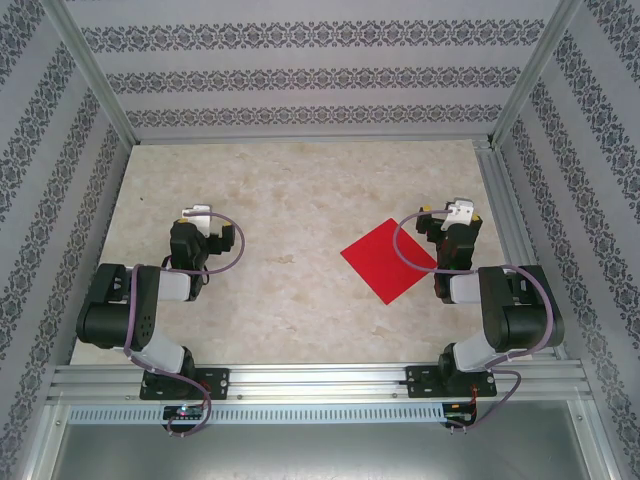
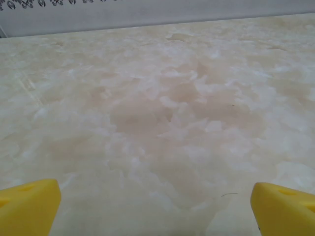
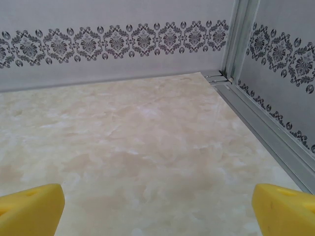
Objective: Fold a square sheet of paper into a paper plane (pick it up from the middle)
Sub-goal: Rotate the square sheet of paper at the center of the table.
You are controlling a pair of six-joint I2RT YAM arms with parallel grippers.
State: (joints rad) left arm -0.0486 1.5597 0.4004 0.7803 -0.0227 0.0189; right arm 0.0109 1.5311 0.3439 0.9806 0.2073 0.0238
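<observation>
Red paper square (image 1: pixel 388 259) flat on table (image 1: pixel 290 190), near right hand (image 3: pixel 157 209) — wide, empty; left hand (image 2: pixel 156 209) wide, empty.

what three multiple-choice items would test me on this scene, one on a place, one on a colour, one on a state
1. Where does the flat red square sheet of paper lie?
A) beside the right arm
B) under the left arm
C) against the far wall

2. What colour are the fingertips of the left claw?
A) blue
B) yellow
C) black

3. How does the right claw stand?
A) shut on the sheet
B) shut on nothing
C) open and empty

Answers:
1 A, the top view shows the sheet next to that arm.
2 B, both tips show yellow in the left wrist view.
3 C, its tips stand far apart over the bare pale marble-patterned table.
</observation>
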